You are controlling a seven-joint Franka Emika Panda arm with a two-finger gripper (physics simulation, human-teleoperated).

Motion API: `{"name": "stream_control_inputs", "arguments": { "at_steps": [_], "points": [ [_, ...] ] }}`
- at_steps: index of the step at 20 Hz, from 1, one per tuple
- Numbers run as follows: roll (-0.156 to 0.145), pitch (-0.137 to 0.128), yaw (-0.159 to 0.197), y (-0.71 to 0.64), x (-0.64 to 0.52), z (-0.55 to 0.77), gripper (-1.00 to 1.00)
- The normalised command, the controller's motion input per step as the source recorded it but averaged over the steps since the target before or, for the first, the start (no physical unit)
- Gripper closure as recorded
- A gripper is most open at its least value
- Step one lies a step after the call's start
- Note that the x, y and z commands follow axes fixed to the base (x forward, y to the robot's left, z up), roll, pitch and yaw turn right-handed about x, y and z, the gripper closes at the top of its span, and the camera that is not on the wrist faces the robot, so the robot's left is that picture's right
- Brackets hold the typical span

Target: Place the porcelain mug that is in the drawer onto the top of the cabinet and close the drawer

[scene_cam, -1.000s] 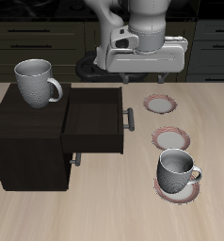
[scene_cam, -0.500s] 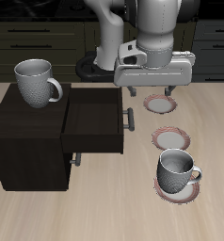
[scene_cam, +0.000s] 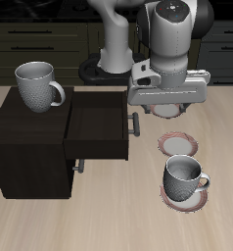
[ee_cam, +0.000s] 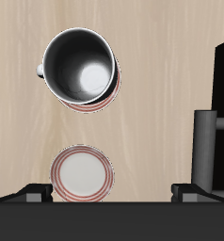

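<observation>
Exterior view: the mug point(scene_cam: 37, 85) stands empty on the cabinet point(scene_cam: 25, 142); the drawer point(scene_cam: 99, 125) is pulled out, nothing seen inside. The gripper point(scene_cam: 165, 111), fingers apart and empty, hangs beside its handle point(scene_cam: 135, 124).

Wrist view: a second mug point(ee_cam: 80, 68) sits empty on its saucer point(ee_cam: 97, 102); a bare saucer point(ee_cam: 83, 174) lies nearby.

The porcelain mug point(scene_cam: 38, 85) stood upright on the flat top of the cabinet point(scene_cam: 21, 137), its handle turned toward the drawer point(scene_cam: 99, 127), which was pulled out and open. The gripper point(scene_cam: 165, 113) hung just beside the drawer's handle point(scene_cam: 135, 125), above a saucer point(scene_cam: 168, 110). Nearer the front, an empty saucer point(scene_cam: 178, 146) lay beside a grey mug point(scene_cam: 183, 178) on its own saucer.
</observation>
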Motion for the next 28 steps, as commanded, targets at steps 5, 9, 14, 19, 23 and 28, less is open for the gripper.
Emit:
{"name": "stream_control_inputs", "arguments": {
  "at_steps": [5, 9, 14, 19, 23, 28],
  "points": [
    [0.004, 0.039, 0.010, 0.06, 0.04, -0.29, -1.00],
    [-0.004, 0.034, 0.011, -0.02, 0.04, -0.25, -1.00],
    [-0.004, 0.031, 0.004, -0.12, 0.02, -0.23, -1.00],
    [-0.043, 0.018, -0.012, -0.33, 0.09, -0.15, -1.00],
    [-0.042, 0.009, -0.004, -0.35, 0.02, -0.10, -1.00],
    [-0.073, 0.001, 0.016, -0.58, 0.06, -0.12, -1.00]
  ]
}}
